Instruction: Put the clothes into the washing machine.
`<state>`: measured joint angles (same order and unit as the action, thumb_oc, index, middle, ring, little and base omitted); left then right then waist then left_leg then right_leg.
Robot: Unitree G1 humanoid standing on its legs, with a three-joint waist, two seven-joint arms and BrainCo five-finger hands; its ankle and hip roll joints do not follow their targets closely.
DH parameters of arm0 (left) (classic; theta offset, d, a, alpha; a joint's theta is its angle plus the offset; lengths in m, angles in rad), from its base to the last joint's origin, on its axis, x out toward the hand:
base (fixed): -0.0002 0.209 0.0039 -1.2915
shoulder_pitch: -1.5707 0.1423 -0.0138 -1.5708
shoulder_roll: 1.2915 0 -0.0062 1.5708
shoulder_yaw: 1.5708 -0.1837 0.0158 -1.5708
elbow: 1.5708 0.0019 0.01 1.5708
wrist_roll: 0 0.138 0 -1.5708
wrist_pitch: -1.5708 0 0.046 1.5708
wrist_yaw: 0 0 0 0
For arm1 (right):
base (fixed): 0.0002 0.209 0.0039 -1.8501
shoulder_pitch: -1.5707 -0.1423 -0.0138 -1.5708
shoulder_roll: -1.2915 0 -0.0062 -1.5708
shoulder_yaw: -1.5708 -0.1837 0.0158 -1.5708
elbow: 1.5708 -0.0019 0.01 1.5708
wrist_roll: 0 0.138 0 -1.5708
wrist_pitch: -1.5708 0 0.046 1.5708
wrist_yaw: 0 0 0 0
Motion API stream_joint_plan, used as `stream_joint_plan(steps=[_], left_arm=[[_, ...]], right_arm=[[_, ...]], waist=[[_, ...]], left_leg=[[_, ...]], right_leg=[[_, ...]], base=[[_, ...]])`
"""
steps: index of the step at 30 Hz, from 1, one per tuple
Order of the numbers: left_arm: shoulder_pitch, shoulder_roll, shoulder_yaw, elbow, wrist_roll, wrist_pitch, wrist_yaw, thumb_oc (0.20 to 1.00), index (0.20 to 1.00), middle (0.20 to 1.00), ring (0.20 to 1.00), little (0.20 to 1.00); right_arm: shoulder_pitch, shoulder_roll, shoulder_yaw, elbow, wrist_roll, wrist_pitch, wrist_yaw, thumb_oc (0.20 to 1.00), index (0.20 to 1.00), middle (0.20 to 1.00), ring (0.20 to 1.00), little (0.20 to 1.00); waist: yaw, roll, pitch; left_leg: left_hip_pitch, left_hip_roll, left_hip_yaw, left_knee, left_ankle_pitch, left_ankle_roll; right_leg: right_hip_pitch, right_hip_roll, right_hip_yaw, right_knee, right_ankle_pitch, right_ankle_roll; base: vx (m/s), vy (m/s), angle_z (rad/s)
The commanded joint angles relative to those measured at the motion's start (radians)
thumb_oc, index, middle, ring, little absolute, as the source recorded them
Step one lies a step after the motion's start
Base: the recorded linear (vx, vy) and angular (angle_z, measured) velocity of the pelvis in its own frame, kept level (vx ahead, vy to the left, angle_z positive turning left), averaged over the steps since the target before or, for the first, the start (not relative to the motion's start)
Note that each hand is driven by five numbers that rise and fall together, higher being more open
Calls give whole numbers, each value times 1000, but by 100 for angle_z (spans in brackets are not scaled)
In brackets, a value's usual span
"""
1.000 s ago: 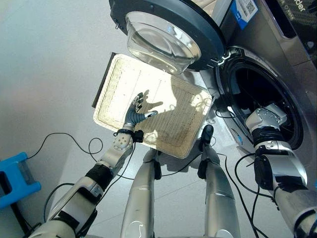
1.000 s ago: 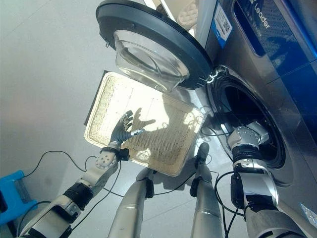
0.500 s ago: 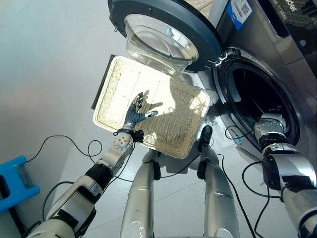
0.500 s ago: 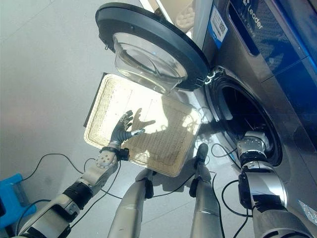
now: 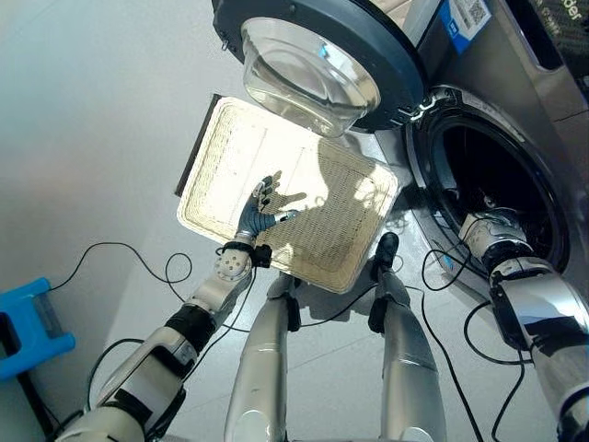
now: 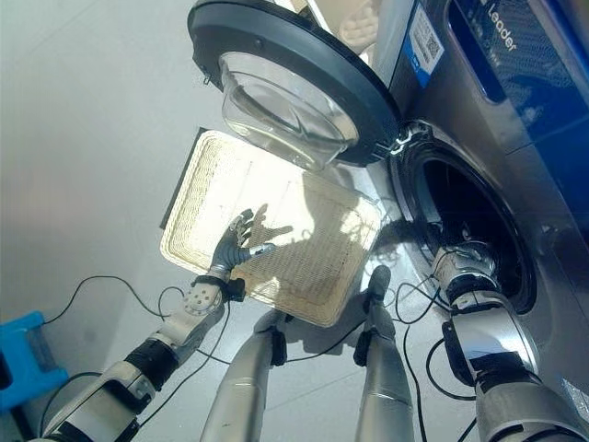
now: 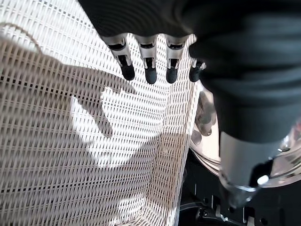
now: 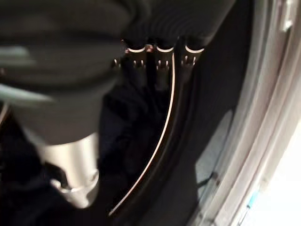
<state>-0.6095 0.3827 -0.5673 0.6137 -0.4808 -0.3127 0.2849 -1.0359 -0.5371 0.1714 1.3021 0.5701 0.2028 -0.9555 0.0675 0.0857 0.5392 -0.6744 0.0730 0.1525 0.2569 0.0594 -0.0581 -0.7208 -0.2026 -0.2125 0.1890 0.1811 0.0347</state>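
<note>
R hand is at the lower lip of the washing machine opening, wrist pointing into the drum. The R wrist view looks along its fingers into the dark drum, where dark cloth lies just past and below the fingertips. Cloth looks like it is already inside, though it's too dark to make out its edges or long axis. The R fingers are open and loose, not curled on the cloth; their tips are lost in the dark. L hand hovers over the wicker basket on the floor, to the robot's L of the machine, fingers straight and spread, holding nothing. Its wrist view shows bare weave under the fingers, no clothes in that part. The door is swung wide open and hangs over the basket's far end, its glass bowl facing the robot. Key relation: the cloth lies drum-ward of the R fingers, so R hand is much the nearer one, L hand well apart from the opening. My guess is the load is about in; next likely needs R hand out of the opening clear of the rim, w/o dragging cloth back over the lip.
</note>
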Motion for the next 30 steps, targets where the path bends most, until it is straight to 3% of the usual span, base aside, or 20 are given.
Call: stream_joint_plan(steps=[1, 6, 10, 18, 23, 26, 30], left_arm=[[5, -47, 26, 6, 108, -53, 21, 1000, 1000, 1000, 1000, 1000], [25, -63, 32, 47, 146, -45, 41, 1000, 1000, 1000, 1000, 1000], [59, -83, 55, 105, 203, -48, 64, 1000, 1000, 1000, 1000, 1000], [86, -100, 98, 299, 338, -49, 76, 1000, 1000, 1000, 1000, 1000], [106, -88, 123, 423, 360, -90, 84, 1000, 1000, 1000, 1000, 1000], [133, -84, 151, 492, 384, -103, 95, 1000, 1000, 1000, 1000, 1000], [149, -88, 162, 520, 402, -112, 93, 1000, 1000, 1000, 1000, 1000]], right_arm=[[33, -31, 37, -7, -163, -12, -41, 1000, 1000, 1000, 1000, 1000], [97, 33, 62, -40, -326, -29, -67, 1000, 1000, 1000, 1000, 1000], [179, 108, 89, -70, -435, -61, -27, 1000, 1000, 1000, 1000, 1000], [295, 208, 246, -115, -618, -100, 111, 1000, 1000, 1000, 1000, 1000], [356, 223, 305, -136, -672, -132, 197, 1000, 1000, 1000, 1000, 1000], [418, 240, 331, -146, -712, -196, 325, 1000, 1000, 1000, 1000, 1000], [451, 243, 345, -138, -763, -231, 371, 1000, 1000, 1000, 1000, 1000]], waist=[[9, 74, -19], [4, 75, -19], [-5, 68, -19], [-23, 37, -19], [-38, 14, -19], [-42, -7, -19], [-39, -20, -19]], left_leg=[[7, -62, 55, 12, -71, 10], [33, -63, 61, 13, -80, 16], [67, -61, 68, 8, -87, 17], [161, -55, 87, -16, -90, 16], [232, -45, 100, -30, -93, 9], [304, -39, 103, -45, -93, 4], [364, -38, 99, -57, -92, 2]], right_leg=[[-3, -37, -92, 192, -150, 99], [16, -40, -87, 202, -162, 103], [46, -38, -84, 197, -169, 104], [143, -38, -82, 160, -176, 108], [216, -33, -82, 141, -187, 106], [295, -32, -89, 123, -197, 101], [360, -32, -93, 110, -202, 98]], base=[[-5, 54, 2], [-3, 33, 3], [5, 47, 2], [0, 0, 0], [-8, 18, -2], [-16, 12, -2], [-8, 0, 0]])
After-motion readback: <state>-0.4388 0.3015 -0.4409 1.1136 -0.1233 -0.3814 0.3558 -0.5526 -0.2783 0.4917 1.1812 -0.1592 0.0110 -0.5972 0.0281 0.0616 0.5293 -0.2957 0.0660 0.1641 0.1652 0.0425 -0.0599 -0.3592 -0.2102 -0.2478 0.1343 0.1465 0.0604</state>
